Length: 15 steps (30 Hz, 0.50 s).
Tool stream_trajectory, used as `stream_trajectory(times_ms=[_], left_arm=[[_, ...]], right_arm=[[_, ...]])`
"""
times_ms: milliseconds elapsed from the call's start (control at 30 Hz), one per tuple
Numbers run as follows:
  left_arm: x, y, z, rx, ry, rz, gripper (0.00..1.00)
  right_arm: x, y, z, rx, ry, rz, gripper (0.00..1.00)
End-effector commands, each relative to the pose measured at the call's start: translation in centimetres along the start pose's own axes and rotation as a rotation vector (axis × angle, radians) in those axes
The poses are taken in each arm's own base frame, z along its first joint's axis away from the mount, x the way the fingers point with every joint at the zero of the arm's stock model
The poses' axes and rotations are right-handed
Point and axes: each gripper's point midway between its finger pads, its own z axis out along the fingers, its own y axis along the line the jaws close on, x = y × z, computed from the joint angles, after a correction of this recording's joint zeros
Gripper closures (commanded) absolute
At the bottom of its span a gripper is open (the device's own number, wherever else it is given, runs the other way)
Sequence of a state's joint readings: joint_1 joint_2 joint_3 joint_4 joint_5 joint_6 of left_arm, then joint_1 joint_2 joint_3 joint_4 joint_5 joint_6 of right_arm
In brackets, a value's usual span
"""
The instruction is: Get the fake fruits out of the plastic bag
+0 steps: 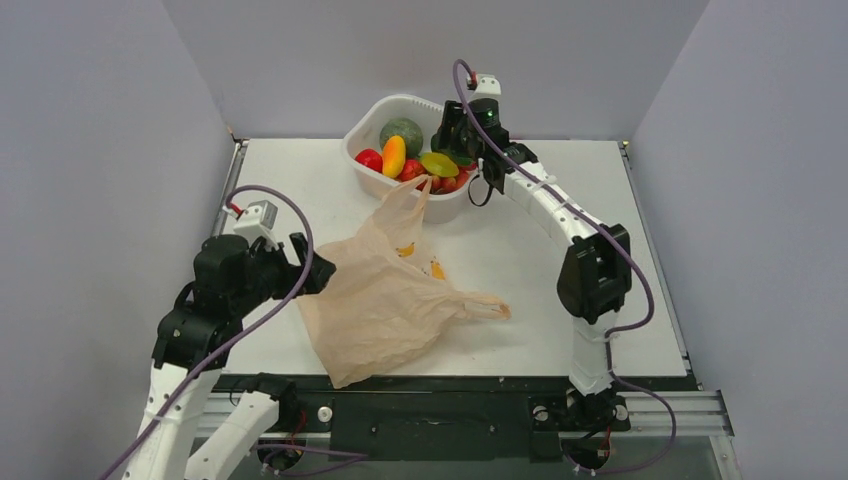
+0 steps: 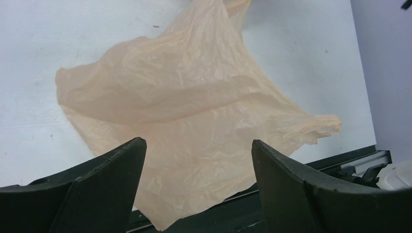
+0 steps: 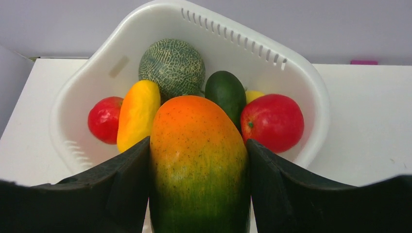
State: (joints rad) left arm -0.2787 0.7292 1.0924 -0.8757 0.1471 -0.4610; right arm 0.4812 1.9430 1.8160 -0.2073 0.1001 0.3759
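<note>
**Mango (image 3: 199,165) over the tub: lower it first, then release**

The right gripper (image 3: 198,141) grasps the orange-and-green mango on both flanks and hangs above the near rim of the white tub (image 3: 311,87). Inside the tub lie a netted melon (image 3: 171,68), a yellow-orange oval (image 3: 138,114), a dark green fruit (image 3: 226,92) and two red fruits (image 3: 272,121).

The step in hand looks like the drop-off. It is done best by carrying the mango further in over the front fruits between the oval and the right-hand red fruit. The gripper should sink until the mango rests on something and only then part the jaws. Glossy plastic let go from height would likely bounce or roll out.

The gripper should then rise straight up, keeping off the bag handle that reaches the tub's near wall.

The plastic bag (image 1: 385,290) lies slack on the table (image 1: 560,260) with no visible bulge, so it is probably empty. The left gripper (image 2: 198,142) waits beside the bag's left edge, jaws spread wide and holding nothing.
</note>
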Motion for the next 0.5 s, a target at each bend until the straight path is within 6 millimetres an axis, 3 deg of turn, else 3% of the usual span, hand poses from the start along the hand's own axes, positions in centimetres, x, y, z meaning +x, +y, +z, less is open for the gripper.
stream_trajectory(times_ms=[0,33,67,100,133,200,300,467], left_arm=[[2.5,2.8,-1.1,-0.105,-0.002,-0.029,0.22],[3.1,3.2,-1.2,-0.105,-0.010,-0.036,0.22],[3.7,3.4,-1.1,-0.105,-0.005,-0.046,0.22],[3.8,3.4,-1.5,-0.097,-0.021,-0.048,0.22],[4.2,3.6,-1.4,-0.103,-0.017,-0.053,0.22],[4.6,3.9,-1.7,-0.105,-0.028,-0.056,0.22],[5.1,4.3,-1.8,-0.110,-0.030,-0.045,0.22],[5.4,4.6,-1.3,-0.114,-0.029,-0.034,0.22]], right_arm=[[-3.1,1.3,2.8,-0.050,-0.067,-0.017,0.93],[-1.7,1.1,4.4,-0.044,-0.044,-0.017,0.92],[-2.7,1.5,4.7,-0.054,-0.065,-0.011,0.92],[-1.3,1.3,6.2,-0.049,-0.042,-0.009,0.91],[-2.2,1.8,6.4,-0.062,-0.065,-0.001,0.91],[-0.8,1.9,8.2,-0.067,-0.055,0.011,0.89],[-0.5,2.1,9.2,-0.069,-0.071,0.034,0.86],[1.3,2.6,11.0,-0.071,-0.074,0.039,0.71]])
